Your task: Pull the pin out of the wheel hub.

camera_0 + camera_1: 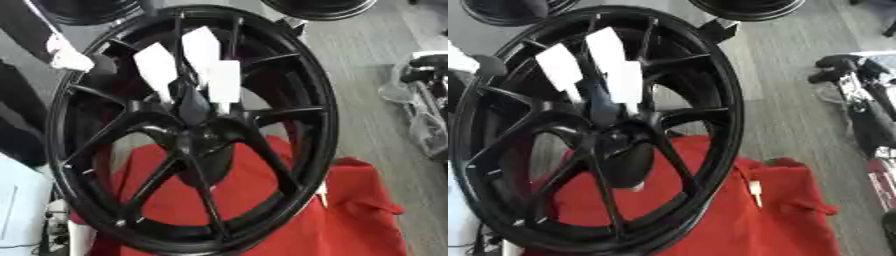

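The left robot hand (199, 60) is at the wheel's rim at about 10 o'clock, away from the pin (191, 106), a dark tapered piece standing out of the wheel hub (197, 145); how deep the pin sits in the hub cannot be told. The hub is the middle of a black spoked wheel (319, 100), which stands nearly upright and tilts a little, filling most of the view; thin spokes fan from the hub to the rim all round. Behind and below the wheel, from 4 to 7 o'clock, lies a red cloth (350, 215); a small white object (755, 190) rests on it near 4 o'clock. Grey floor (367, 60) shows at 2 o'clock; another black wheel (319, 7) sits at 1 o'clock.
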